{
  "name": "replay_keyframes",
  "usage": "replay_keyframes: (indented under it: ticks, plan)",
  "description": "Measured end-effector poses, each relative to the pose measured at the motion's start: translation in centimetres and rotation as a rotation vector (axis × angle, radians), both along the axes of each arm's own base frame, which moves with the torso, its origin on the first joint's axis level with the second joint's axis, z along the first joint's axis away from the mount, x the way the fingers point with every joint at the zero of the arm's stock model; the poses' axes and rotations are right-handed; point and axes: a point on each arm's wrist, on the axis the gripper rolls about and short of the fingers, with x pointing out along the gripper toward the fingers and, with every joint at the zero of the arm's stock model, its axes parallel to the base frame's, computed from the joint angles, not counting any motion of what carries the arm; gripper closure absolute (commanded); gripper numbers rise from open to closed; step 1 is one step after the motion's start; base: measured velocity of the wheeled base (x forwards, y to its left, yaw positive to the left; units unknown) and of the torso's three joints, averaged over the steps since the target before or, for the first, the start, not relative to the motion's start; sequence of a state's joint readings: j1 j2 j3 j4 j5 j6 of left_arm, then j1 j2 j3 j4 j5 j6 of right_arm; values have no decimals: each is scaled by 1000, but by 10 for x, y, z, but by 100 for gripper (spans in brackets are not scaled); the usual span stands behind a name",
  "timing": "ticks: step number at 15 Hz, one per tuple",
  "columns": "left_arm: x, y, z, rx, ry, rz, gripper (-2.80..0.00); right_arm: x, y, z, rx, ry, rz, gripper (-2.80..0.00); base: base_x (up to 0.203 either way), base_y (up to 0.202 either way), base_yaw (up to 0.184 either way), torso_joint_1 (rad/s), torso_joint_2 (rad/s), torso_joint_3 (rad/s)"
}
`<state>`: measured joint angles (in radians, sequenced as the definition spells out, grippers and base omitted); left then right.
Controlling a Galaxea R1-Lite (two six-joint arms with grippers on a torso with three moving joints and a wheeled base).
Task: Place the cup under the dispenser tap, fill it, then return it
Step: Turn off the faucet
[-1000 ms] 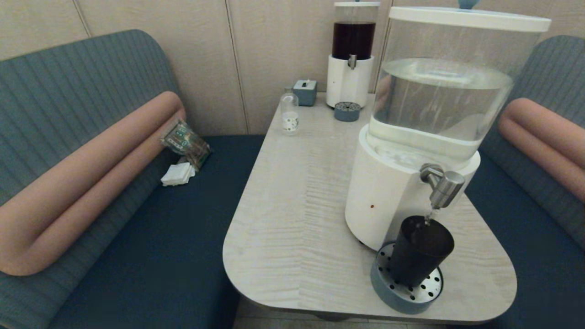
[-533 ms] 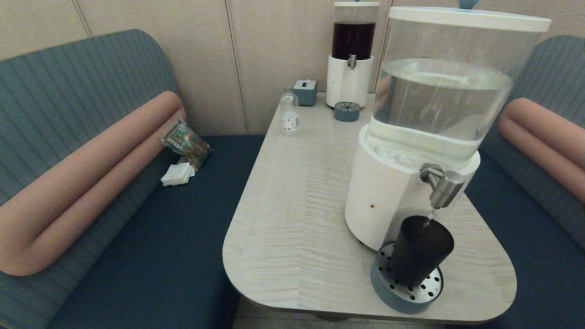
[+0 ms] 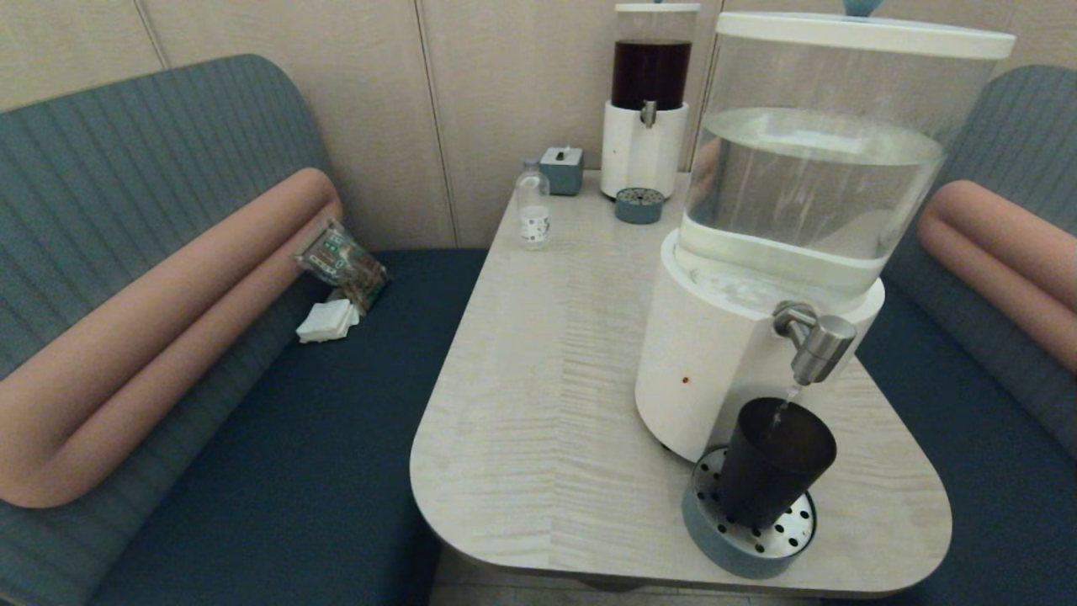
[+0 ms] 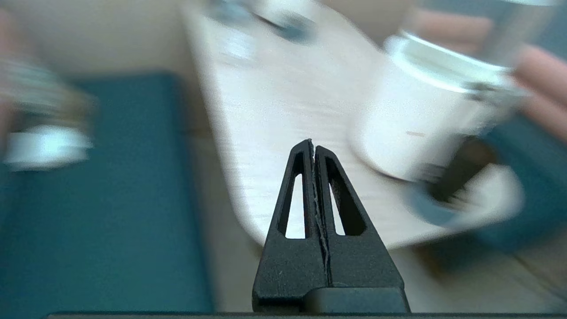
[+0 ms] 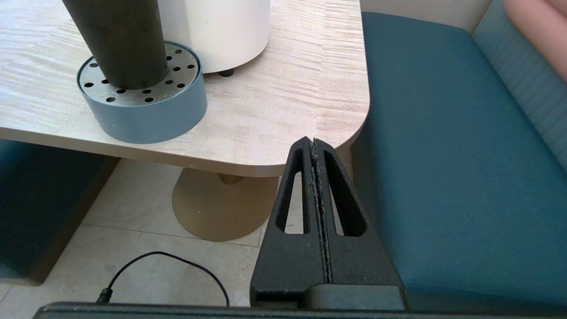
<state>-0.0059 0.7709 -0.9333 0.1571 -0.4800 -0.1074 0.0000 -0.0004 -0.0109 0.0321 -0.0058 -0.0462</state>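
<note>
The right pincer hung below the table edge and the left one above it, both with fingers pressed together, holding nothing. Left gripper sat off the table's near-left corner, the cup lying toward its 2 o'clock across the tabletop. Right gripper waited just off the table's near-right corner, with the cup toward its 10 o'clock and plainly closer to it than to its partner, which made the right arm the likelier one for the retrieval.

On the table, the single dark cup stood upright, long axis vertical, on a round perforated drip tray at the foot of the big water dispenser. One dispenser tap hung directly above its rim, a thin stream falling into it. Filling appeared unfinished.

Counted across the scene: two dispensers, the smaller dark-liquid dispenser at 12 o'clock, two drip trays, one cup, one small clear bottle.
</note>
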Motion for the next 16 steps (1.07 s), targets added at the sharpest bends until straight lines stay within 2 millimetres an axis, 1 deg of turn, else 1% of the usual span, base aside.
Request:
replay_keyframes:
  ticks: [2,5,6,7,8,10,11,14,16]
  plan:
    - [54,-6,16,-5,43,-158,0,0,0,0,0,-1,0,0,0,0,0,0,0,0]
    - [136,-24,20,33,21,-362,0,0,0,0,0,-1,0,0,0,0,0,0,0,0]
    - [162,-35,20,54,3,-427,0,0,0,0,0,0,0,0,0,0,0,0,0,0]
    - [178,-49,19,68,-2,-484,0,0,0,0,0,-1,0,0,0,0,0,0,0,0]
    - [193,-68,19,90,0,-539,0,0,0,0,0,0,0,0,0,0,0,0,0,0]
    - [209,-102,19,175,16,-576,0,0,0,0,-1,0,0,0,0,0,0,0,0,0]
    - [213,-116,18,230,30,-586,0,0,0,0,-1,0,0,0,0,0,0,0,0,0]
    - [214,-155,16,429,72,-616,0,0,0,0,-1,0,0,0,0,0,0,0,0,0]
    - [214,-179,10,623,60,-611,0,0,0,0,-1,0,0,0,0,0,0,0,0,0]
